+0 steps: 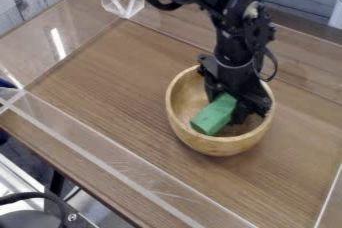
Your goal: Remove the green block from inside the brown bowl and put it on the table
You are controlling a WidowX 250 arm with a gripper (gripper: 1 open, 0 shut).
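Note:
The brown bowl (pixel 187 135) sits on the table (pixel 107 82), right of centre. Inside it the green block (pixel 214 116) leans tilted, its upper end up between my fingers. My gripper (pixel 229 99) reaches steeply down into the bowl from the black arm above and is shut on the block's upper end. The fingertips are partly hidden by the block.
Low clear acrylic walls (pixel 80 147) border the tabletop along the front left and the back. A clear bracket (pixel 123 4) stands at the back wall. Bare wood lies to the left of and in front of the bowl.

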